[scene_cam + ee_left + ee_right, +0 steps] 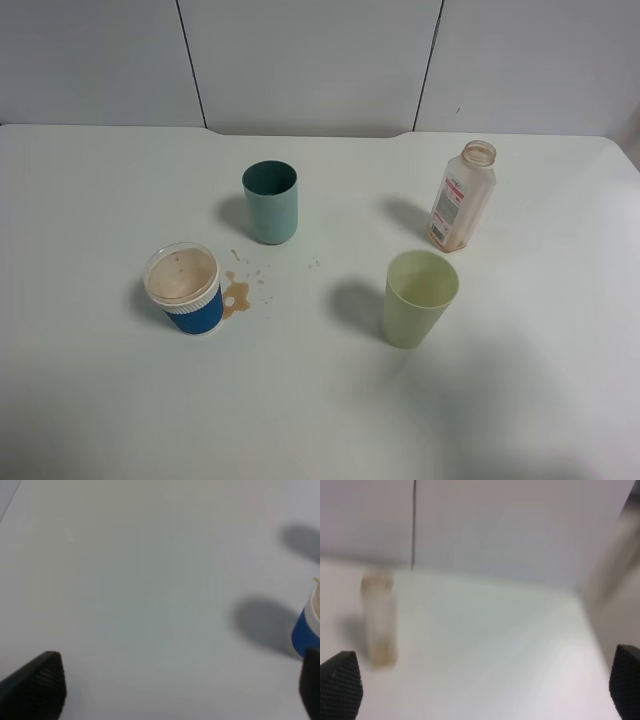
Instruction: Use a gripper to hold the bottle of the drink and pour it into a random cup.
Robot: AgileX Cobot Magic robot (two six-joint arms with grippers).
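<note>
The clear bottle (462, 197) with a pink-red printed label stands upright and capless at the back right of the table. Only a thin brown trace of drink shows at its base. It also shows, blurred, in the right wrist view (379, 625), well ahead of my right gripper (484, 680), which is open and empty. The pale teal cup (270, 202) stands upright at the middle back. My left gripper (180, 685) is open and empty over bare table. Neither gripper shows in the exterior high view.
A pale yellow-green tumbler (418, 297) stands in front of the bottle. A short blue ribbed cup with a clear lid (185, 287) stands at the left, also in the left wrist view (306, 630). A brown spill (237, 295) lies beside it.
</note>
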